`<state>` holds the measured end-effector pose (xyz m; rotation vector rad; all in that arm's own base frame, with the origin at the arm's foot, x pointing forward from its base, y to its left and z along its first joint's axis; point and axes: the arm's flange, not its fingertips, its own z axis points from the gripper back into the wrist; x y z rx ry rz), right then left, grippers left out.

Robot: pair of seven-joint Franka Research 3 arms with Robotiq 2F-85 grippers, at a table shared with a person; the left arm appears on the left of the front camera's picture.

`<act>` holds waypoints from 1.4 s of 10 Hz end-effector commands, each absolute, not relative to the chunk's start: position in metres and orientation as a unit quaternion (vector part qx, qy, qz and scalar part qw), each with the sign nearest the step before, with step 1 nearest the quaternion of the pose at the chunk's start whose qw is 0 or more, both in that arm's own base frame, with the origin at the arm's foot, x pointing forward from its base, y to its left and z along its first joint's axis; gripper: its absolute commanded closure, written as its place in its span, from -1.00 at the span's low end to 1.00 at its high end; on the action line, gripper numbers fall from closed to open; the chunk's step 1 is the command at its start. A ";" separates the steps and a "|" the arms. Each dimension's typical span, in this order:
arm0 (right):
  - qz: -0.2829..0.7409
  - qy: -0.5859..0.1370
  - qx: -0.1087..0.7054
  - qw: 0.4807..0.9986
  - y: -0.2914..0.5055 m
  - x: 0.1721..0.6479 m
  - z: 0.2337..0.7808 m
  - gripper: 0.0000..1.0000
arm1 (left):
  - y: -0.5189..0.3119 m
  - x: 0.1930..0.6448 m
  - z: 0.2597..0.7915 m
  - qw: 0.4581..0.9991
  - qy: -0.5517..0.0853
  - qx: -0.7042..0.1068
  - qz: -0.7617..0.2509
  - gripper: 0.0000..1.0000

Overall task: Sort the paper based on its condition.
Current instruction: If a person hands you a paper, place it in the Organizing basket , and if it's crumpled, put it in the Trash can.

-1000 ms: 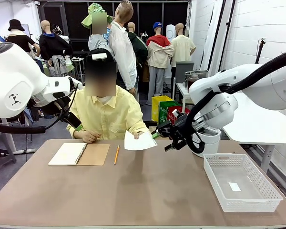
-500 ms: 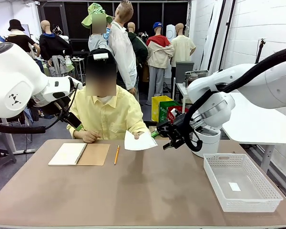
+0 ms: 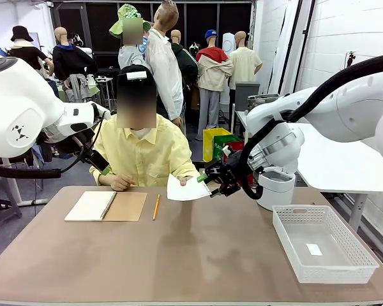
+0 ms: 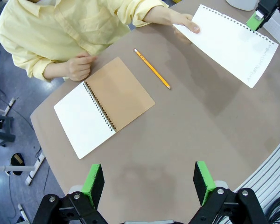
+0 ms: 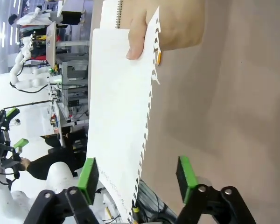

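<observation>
Above the table's far side, a person's hand holds up one white sheet of paper with a torn, perforated edge. My right gripper has come in from the right to the sheet's free end. In the right wrist view the paper hangs between the green pads, which stand apart from it, so this gripper is open. High over the table my left gripper is open and holds nothing. From there I look down on the paper.
An open spiral notebook with a brown cover lies at the far left, a yellow pencil beside it. A white mesh basket with a small white tag sits at the right. A white tub stands behind it.
My right arm has moved left until its fingers straddle the free end of the held sheet. The person's hand, the paper and my left arm have stayed put.
</observation>
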<state>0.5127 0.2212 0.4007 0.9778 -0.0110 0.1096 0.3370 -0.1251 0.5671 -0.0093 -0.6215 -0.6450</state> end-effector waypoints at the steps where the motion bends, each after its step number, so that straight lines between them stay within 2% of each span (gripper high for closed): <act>1: 0.036 0.004 0.469 0.883 0.224 0.525 0.402 -0.30 | -0.124 0.337 0.568 0.901 -0.301 -0.004 -0.312 -1.00; 2: 0.035 0.006 0.465 0.884 0.224 0.525 0.402 -0.24 | -0.124 0.337 0.568 0.901 -0.301 -0.004 -0.312 -1.00; 3: 0.032 0.011 0.464 0.885 0.225 0.527 0.401 0.16 | -0.124 0.337 0.568 0.901 -0.301 -0.004 -0.312 -1.00; 6: 0.027 0.024 0.465 0.885 0.228 0.532 0.398 0.16 | -0.124 0.337 0.568 0.901 -0.301 -0.004 -0.312 -1.00; 8: 0.023 0.032 0.462 0.886 0.231 0.534 0.397 0.94 | -0.124 0.337 0.568 0.901 -0.301 -0.004 -0.312 -1.00; 14: 0.020 0.033 0.440 0.897 0.231 0.531 0.400 1.00 | -0.124 0.337 0.568 0.901 -0.301 -0.004 -0.312 -1.00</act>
